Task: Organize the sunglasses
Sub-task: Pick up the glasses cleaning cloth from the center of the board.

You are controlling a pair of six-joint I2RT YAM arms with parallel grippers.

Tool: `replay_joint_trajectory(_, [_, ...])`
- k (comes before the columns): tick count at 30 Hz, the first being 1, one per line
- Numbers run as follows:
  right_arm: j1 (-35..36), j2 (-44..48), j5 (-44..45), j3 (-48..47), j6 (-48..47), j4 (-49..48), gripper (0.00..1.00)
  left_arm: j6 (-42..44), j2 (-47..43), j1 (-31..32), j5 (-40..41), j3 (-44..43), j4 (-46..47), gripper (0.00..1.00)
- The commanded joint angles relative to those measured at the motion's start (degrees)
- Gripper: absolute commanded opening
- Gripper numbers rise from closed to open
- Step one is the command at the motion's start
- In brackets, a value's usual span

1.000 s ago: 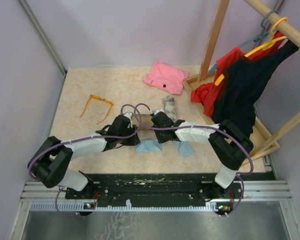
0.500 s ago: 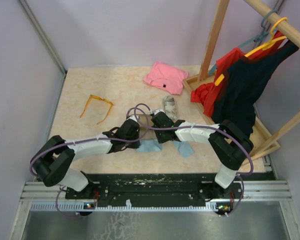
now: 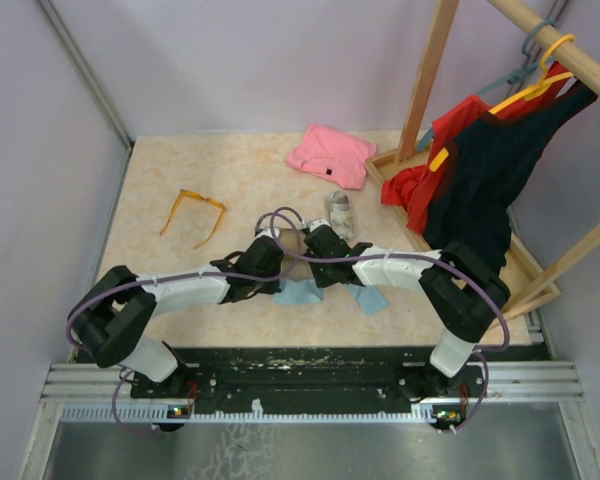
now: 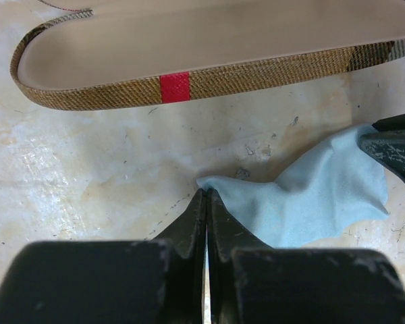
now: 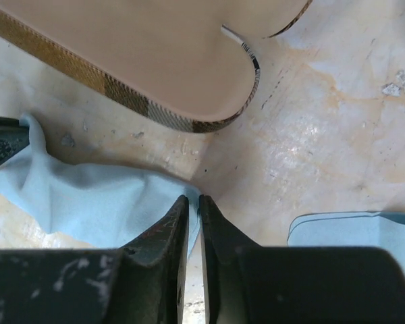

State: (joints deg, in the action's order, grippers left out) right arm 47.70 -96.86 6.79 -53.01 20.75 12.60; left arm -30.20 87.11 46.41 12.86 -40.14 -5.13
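One pair of sunglasses, a thin orange-amber frame with its arms unfolded, lies flat left of centre in the overhead view. It rests on the pale mottled tabletop, well apart from both arms. No red pair can be found in any view.

Judgement: the frame is light and rigid, liable to bend or snap at the hinges, and its lenses would scratch. A hold across the bridge or on the front rim near a hinge would suit, not on an arm's tip.

Neither gripper touches it. The left gripper has its jaws pressed fully together, with a corner of the soft light blue cleaning cloth caught at the tips. The right gripper has its jaws slightly parted and opening. The cloth's opposite edge sits at its tips and is no longer pinched. The cloth spans between the two grippers at lower centre of the overhead view. Just beyond it lies the open tan woven case with a red stripe.
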Motion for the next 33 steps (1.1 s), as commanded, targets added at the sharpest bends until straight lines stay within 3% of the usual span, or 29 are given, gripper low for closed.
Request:
replay_joint_trajectory(1, [0.03,1.75,0.38,2.91,1.16,0.22,0.19,-0.10,0.37,0.25,1.01,2.11,-5.29,0.01])
replay_joint_trajectory(5, [0.04,4.68,1.54,3.05,0.98,-0.37,0.33,-0.31,-0.33,0.25,1.28,2.17,-5.82,0.01])
replay_joint_trajectory(11, [0.07,3.75,1.06,1.76,-1.10,-0.20,0.39,-0.40,-1.17,0.21,1.63,2.28,-6.21,0.01])
replay_joint_trajectory(23, [0.44,-2.21,-2.93,-2.26,-4.83,1.91,0.40,-0.19,-1.16,0.23,0.76,2.31,-5.77,0.01])
replay_joint_trajectory(33, [2.20,-5.90,0.86,-5.35,-4.26,9.54,0.34,-0.15,-1.46,0.21,0.87,2.32,-6.07,0.01])
